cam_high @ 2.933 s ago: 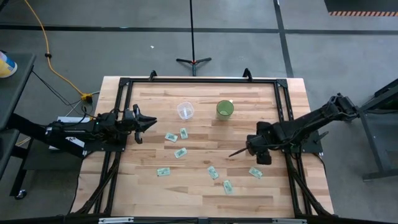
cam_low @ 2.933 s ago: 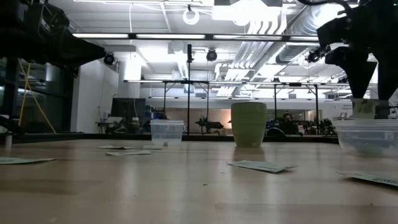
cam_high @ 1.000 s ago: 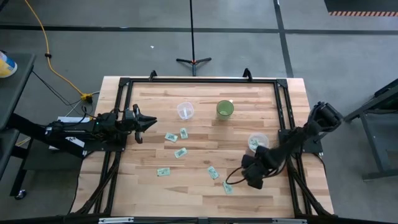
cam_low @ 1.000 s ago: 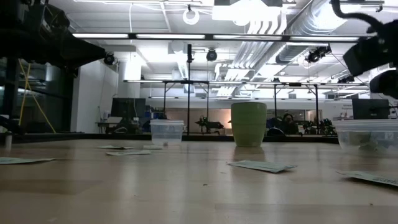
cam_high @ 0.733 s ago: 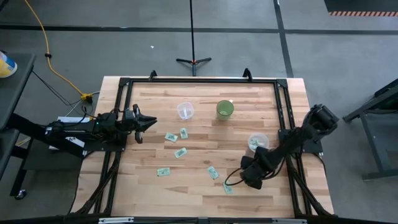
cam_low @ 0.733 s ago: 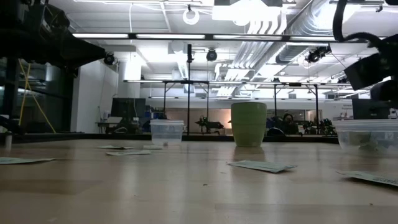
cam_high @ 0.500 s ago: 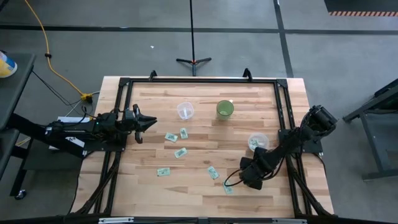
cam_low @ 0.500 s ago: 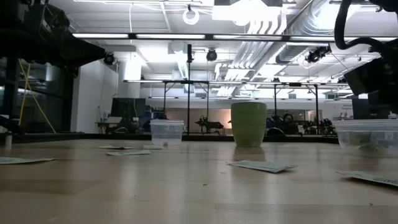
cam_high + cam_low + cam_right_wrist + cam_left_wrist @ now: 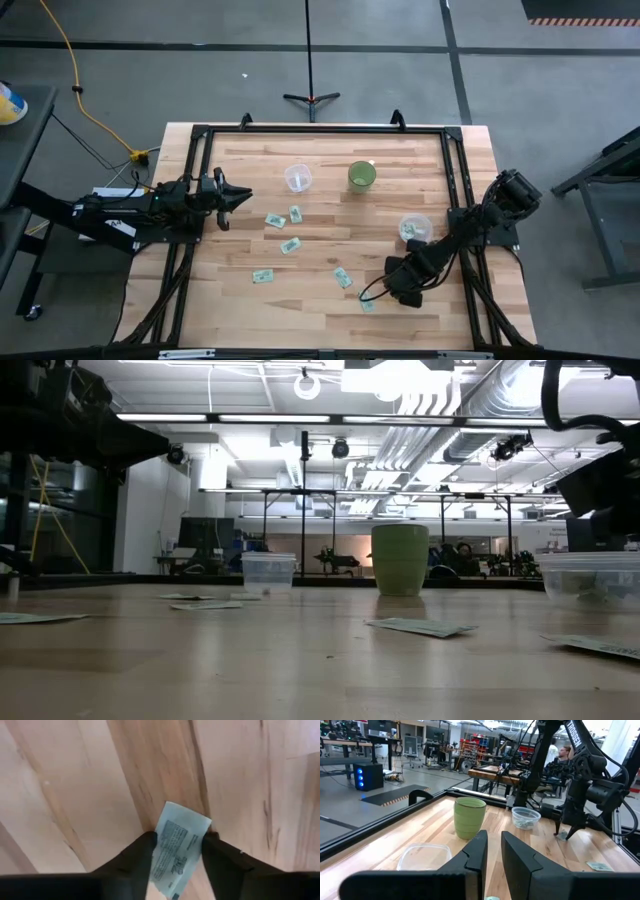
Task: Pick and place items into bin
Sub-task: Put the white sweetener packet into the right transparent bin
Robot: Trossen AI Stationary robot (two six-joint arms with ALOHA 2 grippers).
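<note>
I see a pale, grained wooden surface (image 9: 320,190) with flat, thin rectangular packets (image 9: 286,245) scattered on it, pale green and white. The right end effector (image 9: 176,851) is down at the near side; its 2 dark fingers (image 9: 142,852) flank 1 packet (image 9: 179,845) lying flat, touching its edges, partly closed around it. A clear round tub (image 9: 414,228) sits near that arm. The left end effector (image 9: 240,196) hangs at the left edge, fingers narrowly apart, holding nothing.
</note>
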